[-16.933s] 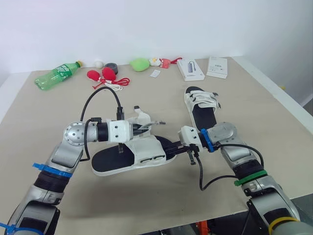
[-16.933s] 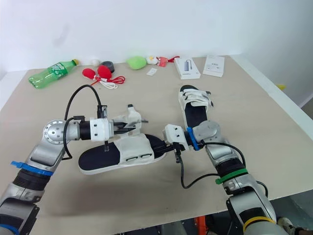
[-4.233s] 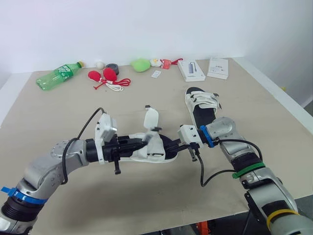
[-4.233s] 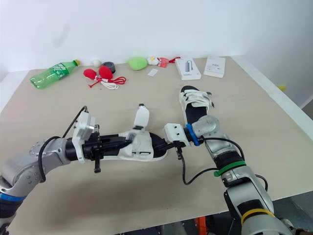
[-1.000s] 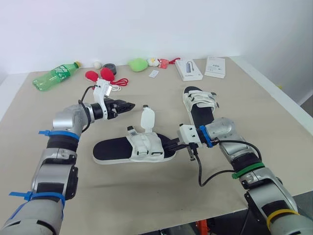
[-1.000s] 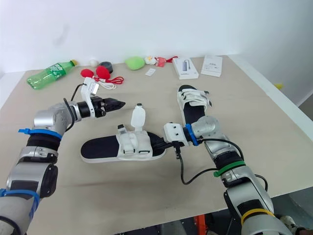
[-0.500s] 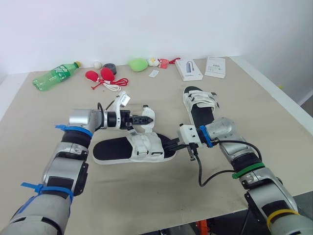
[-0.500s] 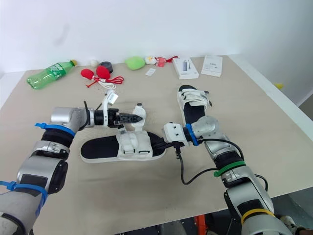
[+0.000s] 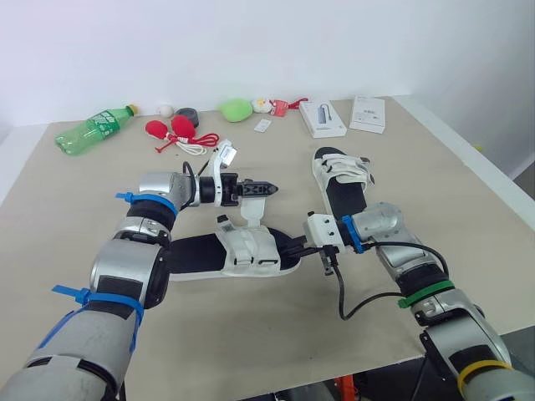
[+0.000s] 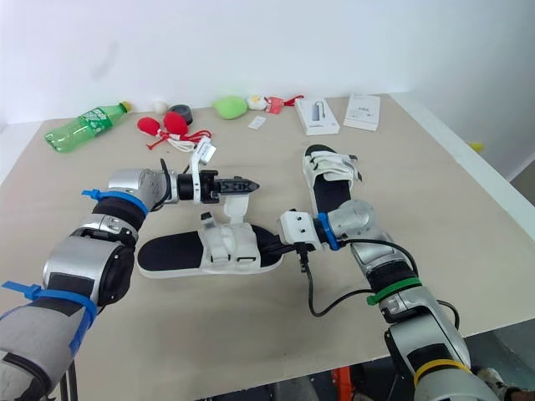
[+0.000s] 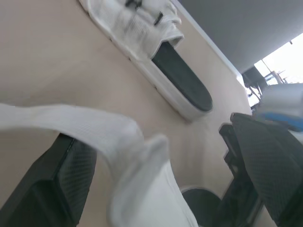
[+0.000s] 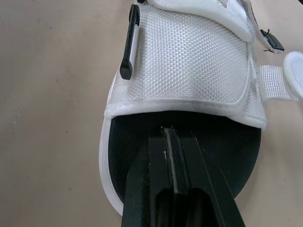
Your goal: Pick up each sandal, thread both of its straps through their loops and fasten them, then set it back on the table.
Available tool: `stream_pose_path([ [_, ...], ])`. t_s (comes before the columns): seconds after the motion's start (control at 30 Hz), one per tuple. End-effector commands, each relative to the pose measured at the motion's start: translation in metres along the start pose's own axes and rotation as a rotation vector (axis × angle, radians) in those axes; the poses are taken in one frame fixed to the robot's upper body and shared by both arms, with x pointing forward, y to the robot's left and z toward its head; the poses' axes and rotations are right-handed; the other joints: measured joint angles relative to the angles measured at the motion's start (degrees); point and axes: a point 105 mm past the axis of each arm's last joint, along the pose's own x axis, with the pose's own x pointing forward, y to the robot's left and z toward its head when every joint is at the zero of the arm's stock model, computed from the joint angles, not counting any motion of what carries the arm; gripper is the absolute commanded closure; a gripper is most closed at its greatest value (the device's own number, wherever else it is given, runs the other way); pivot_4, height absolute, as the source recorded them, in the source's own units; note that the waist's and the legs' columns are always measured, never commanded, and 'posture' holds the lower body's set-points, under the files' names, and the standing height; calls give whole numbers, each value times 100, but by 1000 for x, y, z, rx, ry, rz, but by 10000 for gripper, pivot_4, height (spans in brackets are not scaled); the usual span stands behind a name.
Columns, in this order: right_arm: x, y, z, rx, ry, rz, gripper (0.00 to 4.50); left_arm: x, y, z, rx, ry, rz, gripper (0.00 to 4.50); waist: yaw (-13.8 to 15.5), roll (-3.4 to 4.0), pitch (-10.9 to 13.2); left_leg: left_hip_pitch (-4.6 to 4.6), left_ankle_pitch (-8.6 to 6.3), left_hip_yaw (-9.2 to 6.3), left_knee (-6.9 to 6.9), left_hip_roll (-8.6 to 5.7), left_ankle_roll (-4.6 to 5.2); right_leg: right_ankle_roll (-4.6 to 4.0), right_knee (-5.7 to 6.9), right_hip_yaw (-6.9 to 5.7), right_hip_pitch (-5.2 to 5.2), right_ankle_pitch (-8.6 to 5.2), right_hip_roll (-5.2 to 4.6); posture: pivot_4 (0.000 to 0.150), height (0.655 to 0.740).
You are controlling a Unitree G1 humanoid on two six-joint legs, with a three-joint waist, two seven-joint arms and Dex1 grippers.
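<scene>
After swinging in from left, now straddles raised strap (image 11: 94,125) of near sandal (image 9: 247,251) w/ L fingers (image 11: 66,175) spread, not pinching yet. Pins footbed (image 12: 135,130) to desk (image 9: 251,334) w/ R fingers (image 12: 151,189) pressed together. Ready to thread.

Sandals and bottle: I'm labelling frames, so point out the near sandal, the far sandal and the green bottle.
Near sandal (image 9: 247,251), left eye view, white upper.
Far sandal (image 9: 344,170), left eye view, white straps.
Bottle (image 9: 90,132), left eye view, green body.
</scene>
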Motion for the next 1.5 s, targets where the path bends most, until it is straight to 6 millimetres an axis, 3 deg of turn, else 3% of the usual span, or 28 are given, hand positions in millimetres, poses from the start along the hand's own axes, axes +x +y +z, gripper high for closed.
stream_pose_path([
  [0.03, -5, 4, -13, 34, 69, -10, 45000, 2, -1, 17, 36, -69, 28, 553, -1, 0, 0, -1, 0, 0, 0, 0, 0, 0, 0, 0, 0, 0, 0, 1500, 7400],
  [0.4, -8, 6, -14, 39, 80, -18, 45000, 6, 0, 34, 70, -175, 66, 553, 8, -1, 1, -8, 1, -7, 0, -7, -3, 5, -2, -2, -2, 0, -4, 1500, 7400],
  [0.43, -8, 6, -14, 39, 81, -19, 45000, 7, -2, 33, 81, -166, 49, 5623, 10, -1, 1, -9, 2, -8, 0, -8, -3, 5, -2, -3, -1, 0, -4, 1500, 7400],
  [0.5, -9, 5, -14, 39, 82, -20, 45000, 8, -3, 32, 93, -156, 42, 10513, 12, -1, 1, -9, 3, -9, 0, -9, -6, 6, -2, -5, -1, 0, -4, 1500, 7400],
  [0.53, -9, 5, -14, 38, 83, -20, 45000, 8, -3, 33, 92, -161, 45, 16667, 10, -1, 1, -9, 4, -10, 0, -9, -7, 6, -2, -6, -1, 1, -4, 1500, 7400],
  [0.73, -9, 5, -14, 39, 82, -19, 45000, 6, 2, 30, 170, -141, 74, 41526, 10, -1, 1, -9, 7, -13, 0, -8, -12, 6, -2, -7, -1, 1, -4, 1500, 7400],
  [0.77, -9, 5, -14, 39, 82, -20, 45000, 6, 2, 30, 180, -135, 73, 43850, 10, -1, 1, -9, 7, -13, 0, -9, -12, 6, -2, -7, -1, 1, -4, 1500, 7400],
  [1.0, -7, 4, -14, 38, 81, -13, 45000, -1, 5, 31, 261, -130, 86, 43850, 10, -1, 1, -9, 7, -13, 0, -9, -12, 7, -1, -7, -1, 2, -4, 1500, 7400],
  [1.13, -6, 3, -14, 36, 79, -10, 45000, 0, -3, 34, 486, -109, 67, 43850, 11, -1, 1, -9, 8, -14, 0, -8, -13, 7, -1, -7, -1, 2, -4, 1500, 7400],
  [1.27, -7, 3, -14, 34, 78, -9, 45000, -3, -28, 24, 982, -52, 0, 43850, 7, 0, 1, -7, 9, -8, -1, -5, -16, 6, 0, 0, -1, 3, -5, 1500, 7400],
  [1.4, -8, 4, -14, 35, 78, -2, 45000, -24, -69, 5, 1541, -140, -69, 43850, 17, 0, 0, -5, 10, -4, -1, -1, -19, 3, 0, 2, -1, 5, -5, 1500, 7400],
  [1.5, -7, 5, -14, 34, 78, 2, 45000, -39, -85, -8, 1731, -190, -114, 43850, 36, 0, 0, 2, 10, 1, -6, 4, -17, 0, 0, 23, 3, 5, -10, 1500, 7400],
])
